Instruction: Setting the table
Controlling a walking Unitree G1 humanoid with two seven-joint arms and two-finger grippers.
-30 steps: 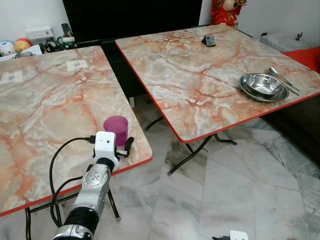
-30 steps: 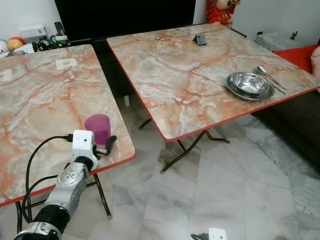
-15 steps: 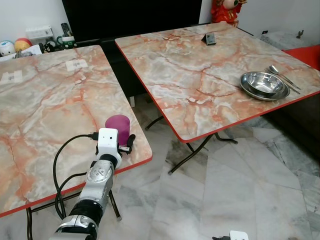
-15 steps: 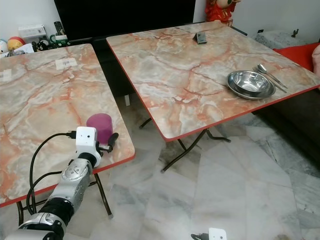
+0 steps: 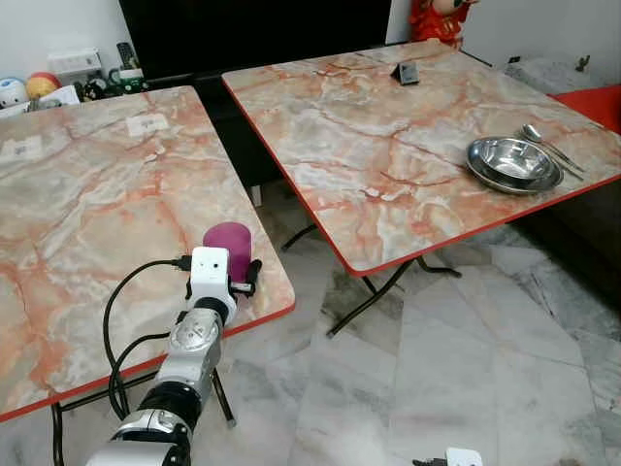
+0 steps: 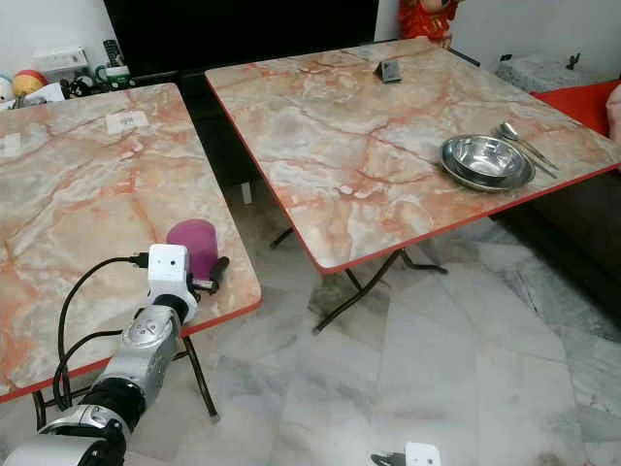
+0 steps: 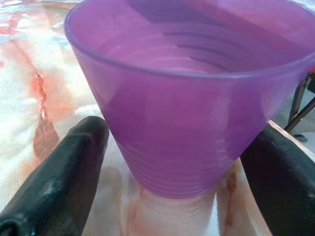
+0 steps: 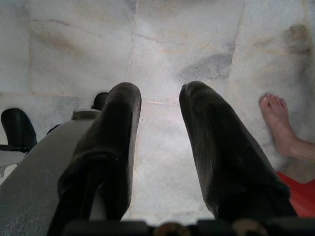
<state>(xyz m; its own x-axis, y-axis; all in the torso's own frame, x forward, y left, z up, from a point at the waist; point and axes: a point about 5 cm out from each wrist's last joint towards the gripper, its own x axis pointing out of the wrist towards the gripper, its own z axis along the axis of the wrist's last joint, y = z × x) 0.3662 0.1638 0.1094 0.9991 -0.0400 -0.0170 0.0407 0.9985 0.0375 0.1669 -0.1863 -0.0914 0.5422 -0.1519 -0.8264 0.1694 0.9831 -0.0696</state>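
A purple plastic cup (image 5: 229,243) stands upright near the front right corner of the left marble table (image 5: 87,194). My left gripper (image 7: 184,135) is open around it, one black finger (image 7: 74,167) on each side of the cup (image 7: 187,113), which rests on the tabletop. On the right marble table (image 5: 388,126) a steel bowl (image 5: 514,165) sits near the front right edge, with a spoon (image 5: 548,148) beside it. My right gripper (image 8: 160,93) hangs low over the floor, open and holding nothing.
A gap of marble floor (image 5: 320,291) separates the two tables. A small dark object (image 5: 406,75) lies at the far side of the right table. Something red (image 5: 592,102) stands at the right. A person's bare foot (image 8: 278,123) is on the floor near my right gripper.
My left arm has reached slightly further forward, so its fingers sit deeper around the cup. The cup, bowl and spoon have not moved.
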